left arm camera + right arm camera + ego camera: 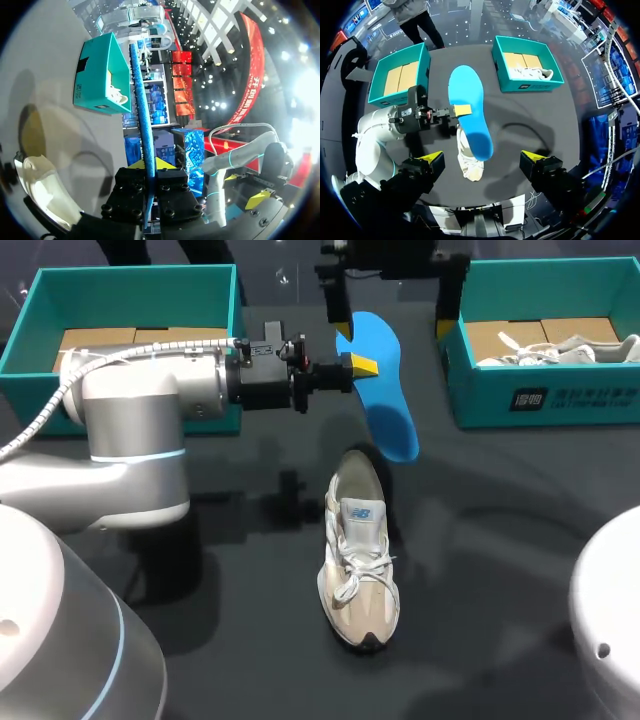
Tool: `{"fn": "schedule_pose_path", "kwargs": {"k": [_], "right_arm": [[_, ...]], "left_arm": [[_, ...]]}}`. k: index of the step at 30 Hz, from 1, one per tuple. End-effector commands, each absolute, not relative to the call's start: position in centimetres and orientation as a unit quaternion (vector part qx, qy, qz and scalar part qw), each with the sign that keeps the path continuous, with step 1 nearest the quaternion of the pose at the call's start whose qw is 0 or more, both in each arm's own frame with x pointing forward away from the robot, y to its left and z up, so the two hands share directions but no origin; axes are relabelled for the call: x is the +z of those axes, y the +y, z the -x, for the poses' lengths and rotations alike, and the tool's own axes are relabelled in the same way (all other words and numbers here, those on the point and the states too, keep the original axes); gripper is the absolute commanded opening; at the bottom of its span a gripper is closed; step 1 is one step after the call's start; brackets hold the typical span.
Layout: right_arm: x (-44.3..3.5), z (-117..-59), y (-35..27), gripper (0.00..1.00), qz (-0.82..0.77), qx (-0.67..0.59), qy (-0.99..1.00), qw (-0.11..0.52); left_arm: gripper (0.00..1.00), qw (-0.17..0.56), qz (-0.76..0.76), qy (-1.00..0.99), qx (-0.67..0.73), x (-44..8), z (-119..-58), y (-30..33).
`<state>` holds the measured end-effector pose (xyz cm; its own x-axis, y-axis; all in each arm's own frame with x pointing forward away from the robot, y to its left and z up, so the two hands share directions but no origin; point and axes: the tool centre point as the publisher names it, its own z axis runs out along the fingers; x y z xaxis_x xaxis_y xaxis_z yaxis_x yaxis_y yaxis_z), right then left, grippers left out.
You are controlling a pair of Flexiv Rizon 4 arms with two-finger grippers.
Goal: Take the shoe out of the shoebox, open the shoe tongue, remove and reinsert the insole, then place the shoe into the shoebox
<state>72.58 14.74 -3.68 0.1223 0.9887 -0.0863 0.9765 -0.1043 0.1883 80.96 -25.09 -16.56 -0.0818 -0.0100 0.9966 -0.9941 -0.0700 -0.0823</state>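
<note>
You had the left gripper (364,366) clamped on the side edge of the thin blue foam insole (388,405), probably light and floppy, which reached ahead of its fingers above the beige laced sneaker (358,560), while the right gripper (482,158) hung wide open and empty.

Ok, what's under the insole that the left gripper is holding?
Seen from above in the right wrist view, the insole, clamped in the left gripper, hangs over the shoe: the toe end shows, the heel end is covered.

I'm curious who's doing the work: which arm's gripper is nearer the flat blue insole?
Left. The left gripper is shut on the edge of the flat blue insole; the right gripper hangs open high above it.
</note>
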Motion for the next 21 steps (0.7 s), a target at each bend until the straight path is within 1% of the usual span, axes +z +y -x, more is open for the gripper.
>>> {"fn": "schedule_pose_path", "kwargs": {"k": [1, 12, 21], "right_arm": [[-3.7, -72.1, 12.8, 1.0, -0.745, 0.079, 0.66, 0.058], [-2.4, -71.7, 10.3, 1.0, -0.757, 0.155, 0.635, 0.001], [-2.5, -72.1, 9.1, 1.0, -0.75, 0.22, 0.62, -0.069]], "left_arm": [[0.0, 0.459, -0.498, -0.504, 0.536, -16.6, -80.9, -25.1], [0.0, 0.459, -0.498, -0.504, 0.536, -16.6, -80.9, -25.1], [0.0, 0.459, -0.498, -0.504, 0.536, -16.6, -80.9, -25.1]]}}
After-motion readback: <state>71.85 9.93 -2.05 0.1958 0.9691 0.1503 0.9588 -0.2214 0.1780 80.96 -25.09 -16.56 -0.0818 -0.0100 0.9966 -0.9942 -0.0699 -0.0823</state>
